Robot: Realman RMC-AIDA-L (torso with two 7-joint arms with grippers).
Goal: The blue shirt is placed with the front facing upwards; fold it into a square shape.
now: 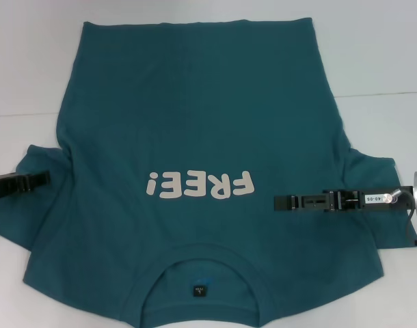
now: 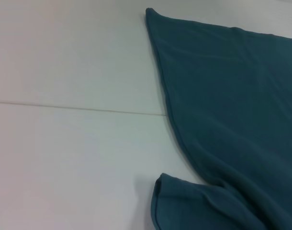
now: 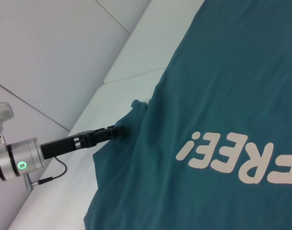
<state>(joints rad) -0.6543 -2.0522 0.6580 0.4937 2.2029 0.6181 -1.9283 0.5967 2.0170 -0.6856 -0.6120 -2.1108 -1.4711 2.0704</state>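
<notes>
The blue shirt point(image 1: 195, 123) lies flat across the centre of the head view on the white desk point(image 1: 31, 75), "FREE!" print point(image 1: 199, 184) up, collar point(image 1: 202, 263) at the bottom edge. The left end effector point(image 1: 43, 179) sits at the left sleeve, mid-left; the right end effector point(image 1: 282, 203) lies over the chest, right of the print. Whether either is apart or together I cannot tell.

Two slim black grippers on silver wrists

The right gripper point(image 1: 285, 203) is a long flat black bar with small screws and a white label; its wrist is a silver cylinder with a thin black cable; the left gripper point(image 3: 118, 130) matches, its silver wrist bearing a green ring light.
</notes>
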